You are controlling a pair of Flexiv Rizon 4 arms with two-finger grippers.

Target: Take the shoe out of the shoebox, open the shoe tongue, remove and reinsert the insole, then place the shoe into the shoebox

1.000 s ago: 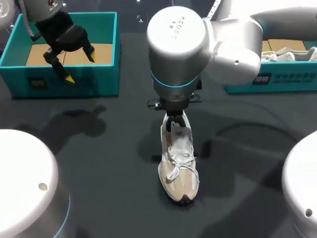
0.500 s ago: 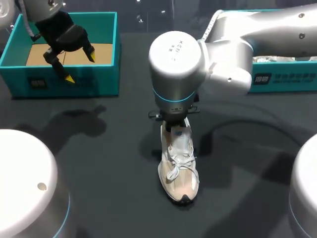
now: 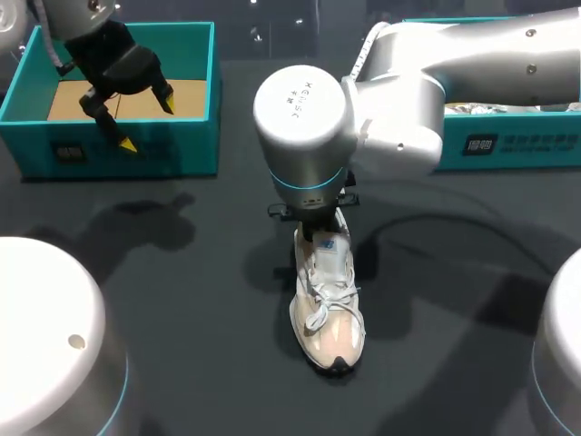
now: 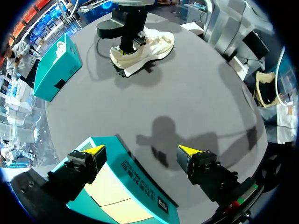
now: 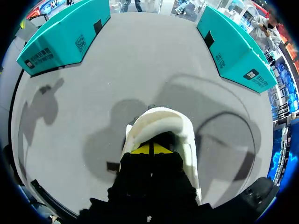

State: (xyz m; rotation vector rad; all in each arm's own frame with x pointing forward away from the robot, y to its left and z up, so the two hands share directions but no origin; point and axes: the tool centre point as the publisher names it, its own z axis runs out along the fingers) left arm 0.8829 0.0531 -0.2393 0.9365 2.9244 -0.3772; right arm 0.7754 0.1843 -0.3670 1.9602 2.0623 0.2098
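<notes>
The right claw (image 5: 150, 149) sits inside the shoe (image 5: 159, 117).

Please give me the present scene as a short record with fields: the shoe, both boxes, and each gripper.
shoe: beige and white, upright on its sole in the middle of the table, outside both boxes
left gripper: open, holds nothing, above one wall of the left shoebox
right gripper: fingertips together, down in the shoe's heel opening; a grasp cannot be seen
left shoebox: teal, bare cardboard floor
right shoebox: teal, partly hidden by the right arm
</notes>
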